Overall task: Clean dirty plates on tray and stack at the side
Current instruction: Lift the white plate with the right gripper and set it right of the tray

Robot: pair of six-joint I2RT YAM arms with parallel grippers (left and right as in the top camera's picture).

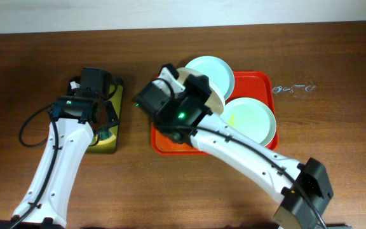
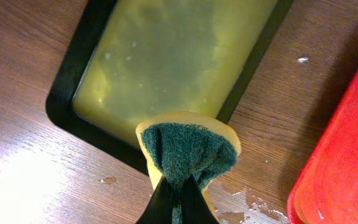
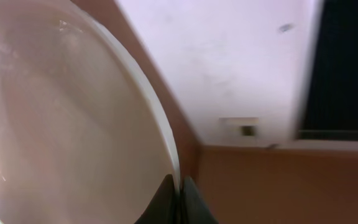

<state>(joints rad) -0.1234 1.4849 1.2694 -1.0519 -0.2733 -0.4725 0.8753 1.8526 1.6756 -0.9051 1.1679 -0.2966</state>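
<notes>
Cream-white plate (image 3: 73,124) stands tilted on edge above the left part of the red tray (image 1: 164,144). The right pincer (image 3: 180,186) is clamped on its rim, with both fingers pressed tight against the thin edge. In the right wrist view this plate's pale inside fills the left half of the picture, and we cannot tell whether it carries any smear.

We count 2 more plates, both lying flat on the tray. 1 mint-blue plate (image 1: 213,69) is at the far edge, and the other mint-blue plate (image 1: 254,118) is on the right side. The 2 sit just beside each other, and the raised plate partly hides the far one from above.

Well to the left on the bench (image 2: 17,155), the left pincer (image 2: 180,186) is closed on a yellow sponge (image 2: 188,146), pinching it so the green scouring face bulges toward the camera. The sponge hangs over the rim of a dark tray (image 2: 67,81) with a yellow-green inside. We cannot tell whether sponge and rim touch.
</notes>
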